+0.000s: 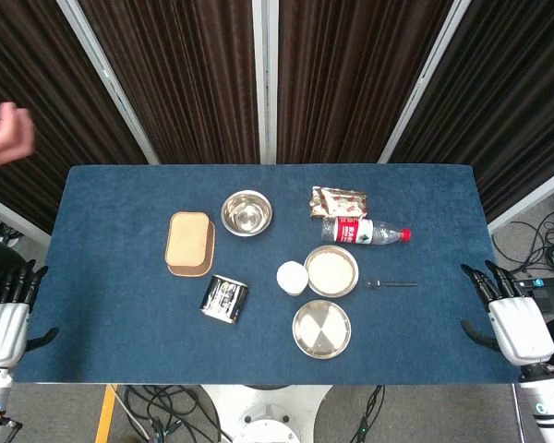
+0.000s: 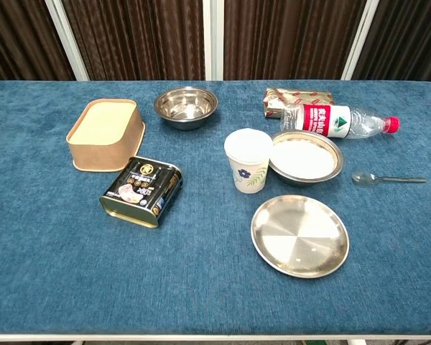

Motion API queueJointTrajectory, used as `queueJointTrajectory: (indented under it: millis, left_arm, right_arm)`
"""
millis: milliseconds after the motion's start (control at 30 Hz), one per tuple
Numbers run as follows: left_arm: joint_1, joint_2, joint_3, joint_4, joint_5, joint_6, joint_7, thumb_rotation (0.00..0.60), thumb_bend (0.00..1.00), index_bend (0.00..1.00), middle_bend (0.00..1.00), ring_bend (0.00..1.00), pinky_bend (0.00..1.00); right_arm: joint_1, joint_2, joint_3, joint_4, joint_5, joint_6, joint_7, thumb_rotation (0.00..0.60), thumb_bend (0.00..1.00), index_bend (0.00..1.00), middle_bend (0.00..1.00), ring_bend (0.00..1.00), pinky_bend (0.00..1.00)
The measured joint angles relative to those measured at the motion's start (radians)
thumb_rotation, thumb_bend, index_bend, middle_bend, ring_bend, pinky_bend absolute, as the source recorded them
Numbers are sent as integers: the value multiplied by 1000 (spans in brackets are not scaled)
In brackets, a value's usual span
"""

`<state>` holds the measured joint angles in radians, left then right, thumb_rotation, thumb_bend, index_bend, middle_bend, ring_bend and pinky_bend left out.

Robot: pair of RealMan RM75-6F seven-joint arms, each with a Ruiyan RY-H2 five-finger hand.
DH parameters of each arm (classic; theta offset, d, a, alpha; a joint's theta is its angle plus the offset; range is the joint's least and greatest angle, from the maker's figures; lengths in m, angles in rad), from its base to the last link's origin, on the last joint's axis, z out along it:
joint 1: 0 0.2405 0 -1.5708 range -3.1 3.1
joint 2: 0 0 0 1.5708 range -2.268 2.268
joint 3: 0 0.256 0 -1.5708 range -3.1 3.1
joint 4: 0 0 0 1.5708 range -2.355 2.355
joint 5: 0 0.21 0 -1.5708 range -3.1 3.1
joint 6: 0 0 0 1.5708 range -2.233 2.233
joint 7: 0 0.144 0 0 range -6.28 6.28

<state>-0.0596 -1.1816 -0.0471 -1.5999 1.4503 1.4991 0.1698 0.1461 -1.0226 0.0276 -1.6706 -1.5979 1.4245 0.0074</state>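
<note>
The left hand (image 1: 5,318) hangs just off the left edge of the table (image 1: 120,355), near its front corner. Its fingers point up and stand a little apart, and it holds nothing. The right hand (image 1: 512,318) mirrors it off the right edge, fingers likewise extended and empty. Neither touches the cloth, and the chest view shows neither. To my eye this is a rest posture, with no grasp begun. Nearest the right hand is the spoon (image 1: 391,284), which lies flat with its handle toward the right edge, well apart from the hand. On the left hand's side is the dark tin (image 1: 224,299), lying on its side toward the front edge and also well apart. Behind the tin sits a brown cardboard box (image 1: 189,243). An empty steel bowl (image 1: 246,213) stands toward the back edge. Right of centre, a paper cup (image 1: 292,277) stands just beside a steel bowl with white contents (image 1: 331,270). A flat steel plate (image 1: 321,329) sits in front of them, and a water bottle (image 1: 365,232) lies on its side behind. A foil packet (image 1: 338,201) lies just behind the bottle. A person's hand (image 1: 5,134) shows beyond the back left corner. Any reach from here would call for a long inward sweep over the table edge. For the spoon it would also need a low, fine pinch on the thin handle.
</note>
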Motion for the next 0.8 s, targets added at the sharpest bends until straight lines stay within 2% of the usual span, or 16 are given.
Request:
queueJointTrajectory:
  millis: [200,367,533,633,800]
  left_arm:
    - [1,0,0,0,3,4,-9,600,27,112,67,34,61]
    - [0,5,0,-8,8,5,-16,600,26,112,67,34,61]
    - [1,6,2,-8,13,8,-17,600,27,112,67,35,61]
    - [2,8,2,-10,14,9,-18,600,27,112,67,35,61]
    - [-2,9,2,-11,9,-1,-19,600,27,112,67,34,61]
  right_arm:
    - [3,3,-1,-6,-4,-2,11,600,136,65,203,18,103]
    - [30,21,2,-22,10,-60,26,600,107,66,258,20,94]
    - [105,15,22,-24,47,-190,10,600,107,89,271,20,83]
    - [167,-10,37,-3,88,-299,-5,600,101,146,293,20,80]
    - [281,-115,65,103,190,-481,-65,600,91,213,307,20,75]
